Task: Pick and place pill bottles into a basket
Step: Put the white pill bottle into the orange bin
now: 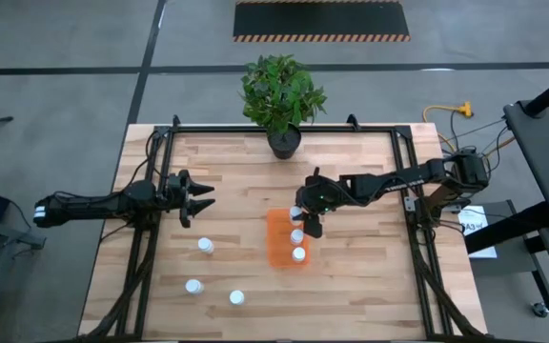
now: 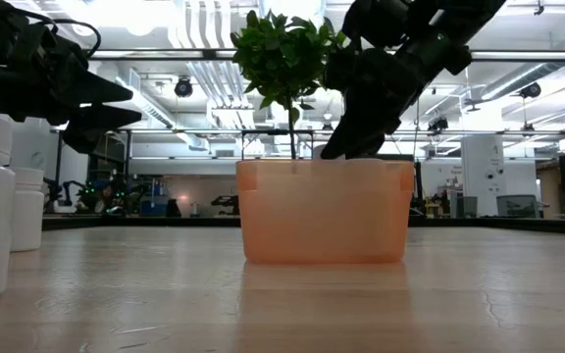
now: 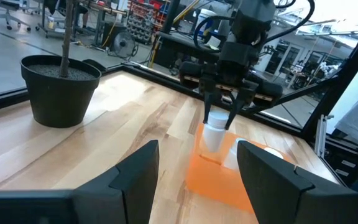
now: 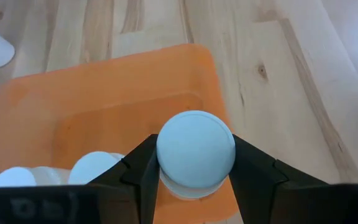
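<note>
**Now: a held bottle poised over the basket's far end**

Presently the right gripper [image 1: 299, 215] hangs above the far end of the orange basket [image 1: 278, 250], its jaws clamped on the sides of one pill bottle [image 4: 195, 152] just under the round cap. Seen from the left wrist, the held bottle stands upright, long axis vertical, cap uppermost between the jaws and base pointing down toward the basket floor. Gripping high on the body leaves the base free, so the bottle can, by my judgement, be set down standing without the jaws fouling the basket wall. From the low view I cannot tell whether the base already touches the floor.

Two bottles in the basket [image 1: 298, 245] stand one behind the other along its right-hand side, caps up; the held one is placed to continue that row, which would keep the left-hand side free for a second row.

Three loose bottles [image 1: 205, 246] stand upright on the tabletop [image 1: 370, 286], well apart from each other, to the left of the basket and nearer the front edge.

The left gripper [image 1: 196, 199] waits above the tabletop at the left, jaws spread and empty, pointing toward the basket. A potted plant [image 1: 281, 100] stands at the far edge, clear of the work.
</note>
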`<state>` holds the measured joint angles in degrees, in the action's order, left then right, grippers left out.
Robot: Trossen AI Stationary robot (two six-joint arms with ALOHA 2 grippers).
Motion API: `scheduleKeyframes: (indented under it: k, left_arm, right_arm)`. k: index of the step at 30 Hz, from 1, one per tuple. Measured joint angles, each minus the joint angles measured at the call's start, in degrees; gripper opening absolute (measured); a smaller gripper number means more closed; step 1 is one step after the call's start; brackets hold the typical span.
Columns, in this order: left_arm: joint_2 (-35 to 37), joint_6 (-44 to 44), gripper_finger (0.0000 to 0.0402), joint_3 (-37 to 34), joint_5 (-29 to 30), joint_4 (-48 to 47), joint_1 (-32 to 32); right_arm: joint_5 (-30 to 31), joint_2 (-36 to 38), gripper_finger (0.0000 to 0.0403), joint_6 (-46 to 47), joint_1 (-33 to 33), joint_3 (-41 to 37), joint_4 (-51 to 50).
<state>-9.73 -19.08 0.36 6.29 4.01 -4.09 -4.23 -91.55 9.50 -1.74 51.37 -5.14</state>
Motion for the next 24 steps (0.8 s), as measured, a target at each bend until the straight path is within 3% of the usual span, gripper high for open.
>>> scheduleKeyframes:
  k: [24]
  left_arm:
    - [0.01, 0.01, 0.0200, 0.00, 0.01, 0.00, -0.01]
  right_arm:
    - [-0.09, -0.11, 0.0173, 0.37, 0.00, -2.53, 1.61]
